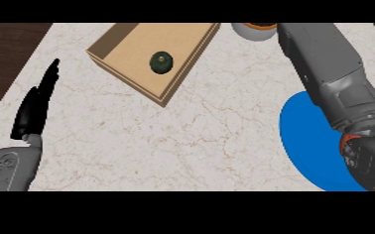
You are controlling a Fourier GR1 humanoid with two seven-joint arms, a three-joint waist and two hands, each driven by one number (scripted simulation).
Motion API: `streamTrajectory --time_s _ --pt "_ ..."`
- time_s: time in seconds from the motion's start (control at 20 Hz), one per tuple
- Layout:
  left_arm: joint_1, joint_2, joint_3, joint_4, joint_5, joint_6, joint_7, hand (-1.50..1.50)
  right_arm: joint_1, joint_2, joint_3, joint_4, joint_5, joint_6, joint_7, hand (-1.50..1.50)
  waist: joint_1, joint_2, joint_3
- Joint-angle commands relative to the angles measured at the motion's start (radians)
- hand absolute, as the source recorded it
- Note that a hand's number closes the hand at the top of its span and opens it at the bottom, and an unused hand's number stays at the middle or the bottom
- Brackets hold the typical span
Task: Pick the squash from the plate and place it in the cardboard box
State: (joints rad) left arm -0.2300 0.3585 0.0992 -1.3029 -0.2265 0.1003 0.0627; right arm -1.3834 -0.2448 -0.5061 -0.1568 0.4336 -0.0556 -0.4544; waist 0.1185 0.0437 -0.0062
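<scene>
Squash (pixel 161 62), dark green and round, lies on the floor of the cardboard box (pixel 126 44), up at about eleven o'clock from the middle of your view. It sits toward the box's right wall, and no hand touches it. You'll find the blue plate (pixel 307 148) at four o'clock on the marble bench (pixel 183 139), partly covered by the right forearm (pixel 326 69), which runs from one o'clock down to the lower right edge. Of the right hand (pixel 359 153) only a dark part with a red ring shows at the edge, so you cannot tell how its fingers stand. Your left hand (pixel 35 106) is at nine o'clock, fingers straight and apart from everything, pointing up. A bowl (pixel 253 29) with orange contents peeks in at one o'clock.
</scene>
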Motion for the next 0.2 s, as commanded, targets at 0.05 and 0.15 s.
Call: streamTrajectory --time_s 0.05,0.15 --pt "0.033 0.022 0.014 -0.01 0.011 -0.021 0.0 0.0 0.04 -0.134 0.013 0.022 0.018 0.119 -0.001 -1.5 -0.008 0.004 0.008" --pt "-0.004 -0.01 -0.002 0.002 -0.007 0.008 0.018 0.0 0.061 -0.116 0.039 0.03 0.044 0.119 -0.023 -1.5 -0.017 0.006 0.008"
